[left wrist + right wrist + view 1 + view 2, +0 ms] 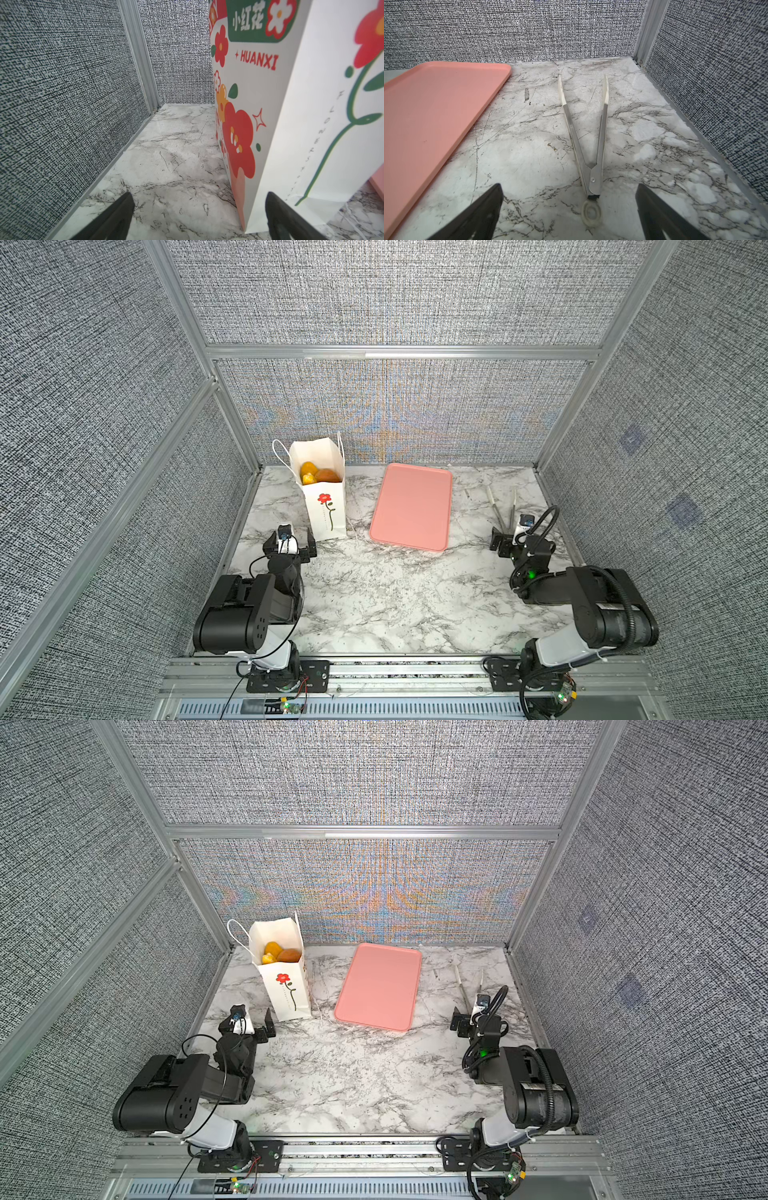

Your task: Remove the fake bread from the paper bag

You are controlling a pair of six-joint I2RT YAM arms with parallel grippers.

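On the desk (pixel 374 605), the pink tray (pixel 409 506) at twelve o'clock probably awaits bread. The paper bag (pixel 326 510) stands upright at eleven, the fake bread (pixel 320 475) inside. The left hand (pixel 291 540) gapes wide beside it. The right hand (pixel 569 188) is wide and empty, facing the tongs (pixel 593 176) at two.

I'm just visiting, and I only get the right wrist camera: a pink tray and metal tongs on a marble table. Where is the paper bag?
Observer: It's outside your picture. In a top view, the paper bag stands upright to the left of the pink tray, towards the back wall.
Operator: Is the bread inside it?
Observer: Yes. The fake bread shows through the bag's open top. I can make out about three golden pieces, and none lie on the table.
Operator: What is the other arm doing?
Observer: The left end effector is raised above the table, close in front of the bag's near corner, open and holding nothing.
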